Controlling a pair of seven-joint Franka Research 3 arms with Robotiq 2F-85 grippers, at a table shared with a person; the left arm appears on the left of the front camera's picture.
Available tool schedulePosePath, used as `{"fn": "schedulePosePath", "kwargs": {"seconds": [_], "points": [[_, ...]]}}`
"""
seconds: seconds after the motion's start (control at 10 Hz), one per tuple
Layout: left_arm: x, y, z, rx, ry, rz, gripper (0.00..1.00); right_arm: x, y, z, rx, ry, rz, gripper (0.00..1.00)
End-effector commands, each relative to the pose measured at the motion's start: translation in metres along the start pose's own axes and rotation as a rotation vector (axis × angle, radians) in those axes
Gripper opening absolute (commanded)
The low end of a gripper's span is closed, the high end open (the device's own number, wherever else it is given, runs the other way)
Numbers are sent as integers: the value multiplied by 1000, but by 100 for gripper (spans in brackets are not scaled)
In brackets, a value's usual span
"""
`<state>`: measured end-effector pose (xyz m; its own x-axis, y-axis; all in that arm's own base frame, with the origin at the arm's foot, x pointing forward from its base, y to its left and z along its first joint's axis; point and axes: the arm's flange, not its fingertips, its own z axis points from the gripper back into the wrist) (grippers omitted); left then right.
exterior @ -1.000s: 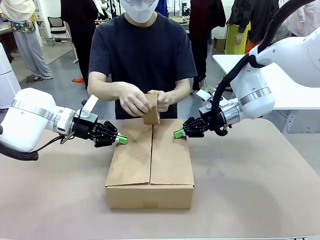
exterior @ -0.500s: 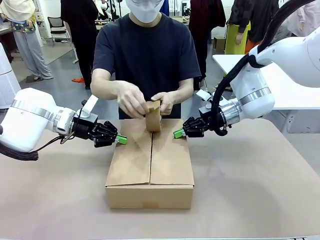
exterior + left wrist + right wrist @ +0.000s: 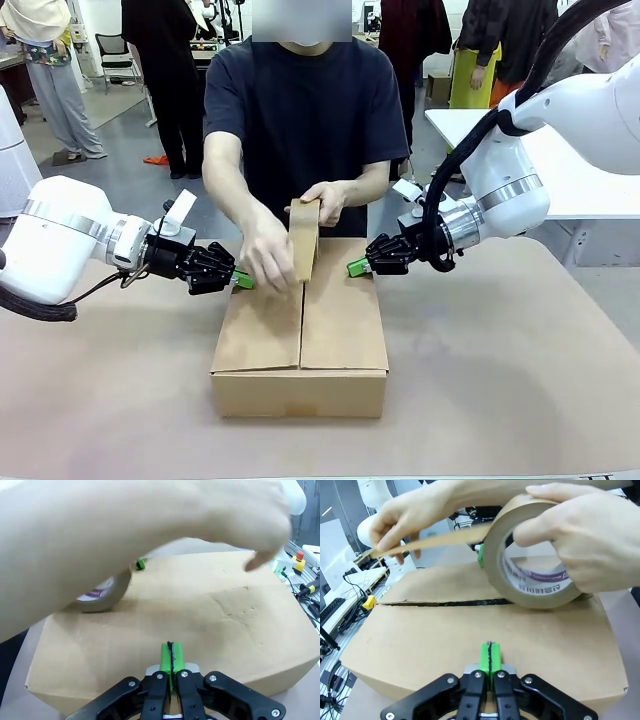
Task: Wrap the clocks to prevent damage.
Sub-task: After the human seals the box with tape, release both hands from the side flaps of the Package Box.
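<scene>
fingers of the left gripper [image 3: 243, 281] are pressed shut on nothing at the 10 o'clock edge of the cardboard box [image 3: 300, 335]; the right gripper [image 3: 356, 267] is likewise shut and empty at its 2 o'clock corner. the box lies flaps closed mid-worktop [image 3: 520, 380]. at its 12 o'clock end a person's hand [image 3: 328, 200] holds a brown tape roll [image 3: 304, 238] upright over the centre seam, the other hand [image 3: 265, 262] holding the strip [image 3: 440, 541] drawn out toward 7 o'clock.
</scene>
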<state>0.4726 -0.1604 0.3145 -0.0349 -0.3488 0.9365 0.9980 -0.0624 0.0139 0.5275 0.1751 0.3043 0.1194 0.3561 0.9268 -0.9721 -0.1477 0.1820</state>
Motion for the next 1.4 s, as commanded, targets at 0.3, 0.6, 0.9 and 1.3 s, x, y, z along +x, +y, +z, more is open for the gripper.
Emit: {"fn": "schedulePosePath", "kwargs": {"seconds": [0.3,0.6,0.9,1.3], "points": [[0,0,-2,9,16,-3,0,-4,-1,-3,-7,-11,-21,1],[0,0,-2,9,16,-3,0,-4,-1,-3,-7,-11,-21,1],[0,0,-2,9,16,-3,0,-4,-1,-3,-7,-11,-21,1],[0,0,-2,9,16,-3,0,-4,-1,-3,-7,-11,-21,1]]}}
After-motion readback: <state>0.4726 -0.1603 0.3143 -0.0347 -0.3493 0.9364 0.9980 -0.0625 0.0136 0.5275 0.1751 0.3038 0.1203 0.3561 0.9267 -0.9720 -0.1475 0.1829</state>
